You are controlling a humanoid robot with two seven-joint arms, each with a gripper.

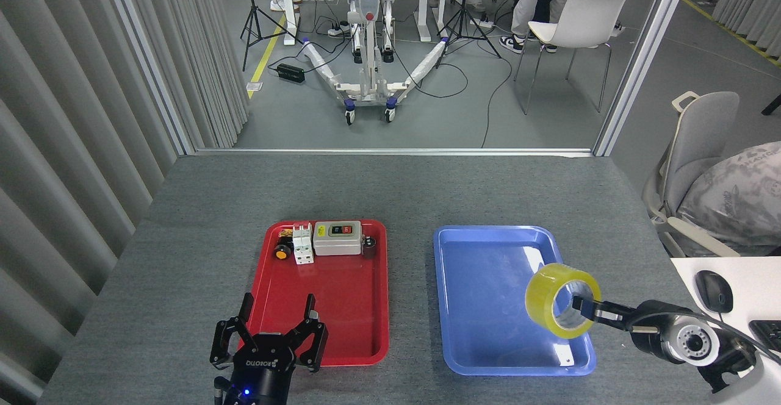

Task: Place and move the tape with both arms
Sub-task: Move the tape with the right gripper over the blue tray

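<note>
red tray (341, 326) on the grey table (201, 222), left of centre. along its far edge, in a row: a black-and-orange knob (282, 251), a white breaker (302, 244), a grey switch box (337, 237) with one green and one red button, and a small dark part (368, 246) at the right end. the rest of the tray floor is bare.

blue tray (488, 295) sits beside it to the right, apart from it, nothing resting on its floor.

left gripper (277, 315) is at the red tray's near-left corner, fingers spread wide, holding nothing.

right gripper (583, 307) is at the blue tray's right edge; one finger passes through the core of the tape (560, 300), clamped on the roll's wall. the tape is carried tilted on edge, above the tray's right side, clear of the floor.
</note>
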